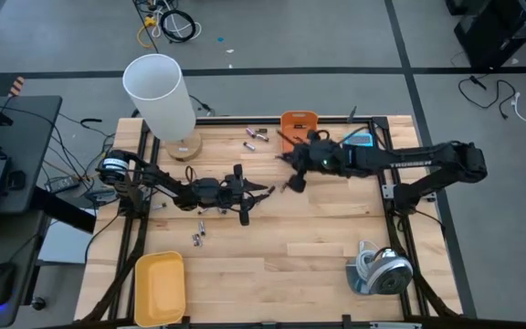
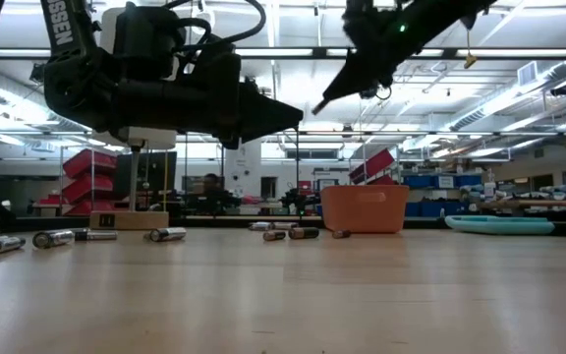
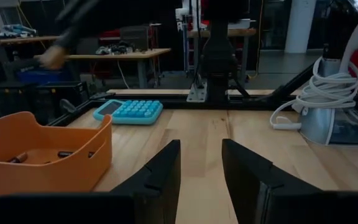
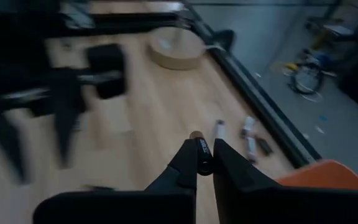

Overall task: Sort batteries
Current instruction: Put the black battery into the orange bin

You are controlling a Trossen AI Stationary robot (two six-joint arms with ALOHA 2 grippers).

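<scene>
High view first: the left gripper [image 1: 261, 192] hangs over the middle of the wooden table [image 1: 318, 238], and the right gripper [image 1: 292, 183] sits just beyond it, in front of the orange bin [image 1: 299, 123] at the far edge. Loose batteries [image 1: 255, 133] lie beside that bin near the far rail, a few more [image 1: 199, 233] are scattered on the boards below the left arm, and over in the near left corner waits a yellow tray [image 1: 160, 285]. A white cylinder [image 1: 160, 93] stands on its round wooden base at the far left.

Over to the left wrist view, and the left gripper's fingers [image 3: 160, 177] stand parted with bare table showing between them, nothing gripped. Ahead of them the orange bin [image 3: 48, 155] already holds a couple of dark cells [image 3: 73, 153], with a blue calculator [image 3: 129, 111] behind it.

Right wrist view now: the right gripper [image 4: 205, 163] has its fingers pinched tight on a small dark battery [image 4: 201, 152] with a copper-coloured tip, held up above the boards. The picture is smeared here, so I'd say three loose cells [image 4: 248, 138] lie on the wood past it, give or take.

From the low view, batteries [image 2: 52, 237] line the tabletop at left, more [image 2: 291, 233] rest just before the orange bin [image 2: 365, 208], and both arms hang clear above the surface.
</scene>
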